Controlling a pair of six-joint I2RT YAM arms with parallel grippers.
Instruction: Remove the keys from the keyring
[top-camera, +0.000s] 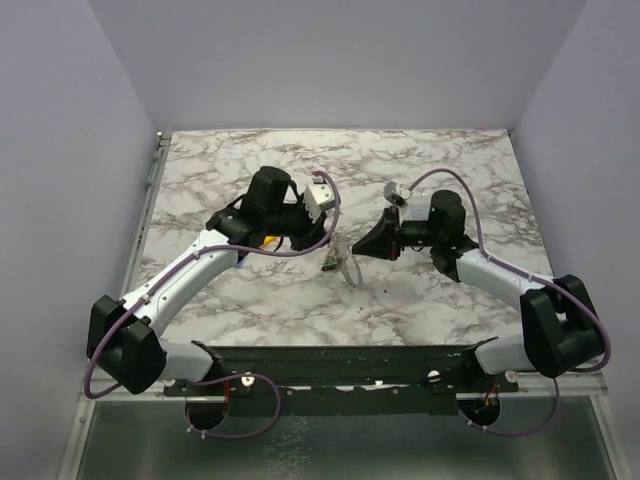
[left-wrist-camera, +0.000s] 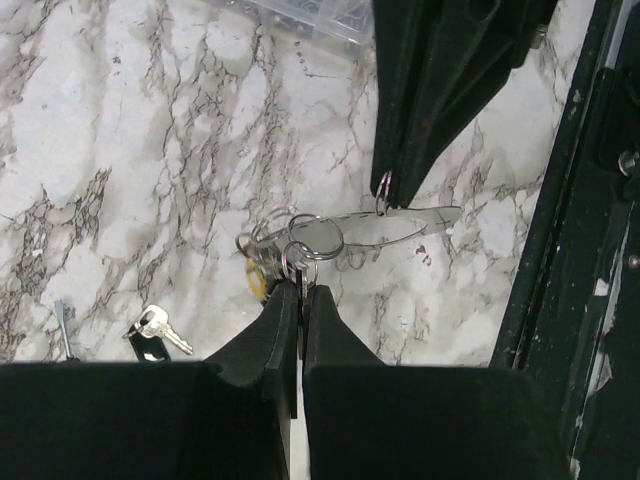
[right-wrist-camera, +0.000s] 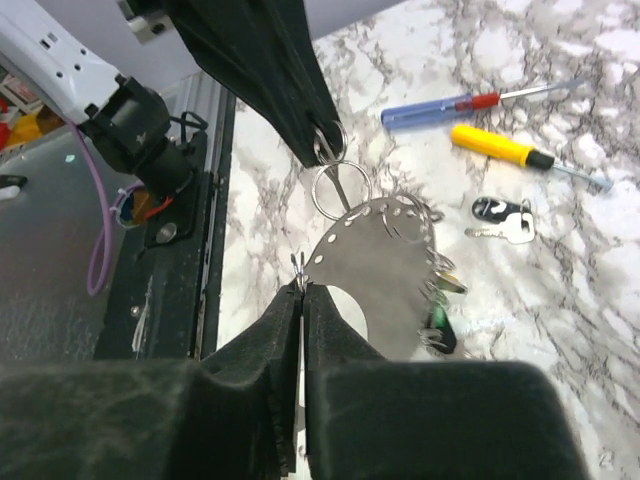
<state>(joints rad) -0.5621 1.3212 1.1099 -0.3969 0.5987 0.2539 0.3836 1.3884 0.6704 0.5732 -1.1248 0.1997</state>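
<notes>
The keyring is a flat grey perforated plate (right-wrist-camera: 385, 265) hung with several split rings, and it is held above the marble table between both grippers. It shows small in the top view (top-camera: 345, 262). My left gripper (left-wrist-camera: 300, 290) is shut on a split ring (left-wrist-camera: 318, 238) at one end. My right gripper (right-wrist-camera: 302, 290) is just opening on a small ring at the plate's edge. Keys with green and yellow heads (right-wrist-camera: 440, 300) hang from the plate's far side. One loose key with a black head (right-wrist-camera: 505, 215) lies on the table and also shows in the left wrist view (left-wrist-camera: 155, 325).
A blue and red screwdriver (right-wrist-camera: 470, 103) and a yellow one (right-wrist-camera: 510, 150) lie on the table beyond the loose key. A clear plastic box (left-wrist-camera: 310, 15) lies past the keyring. The black base rail (top-camera: 330, 362) runs along the near edge.
</notes>
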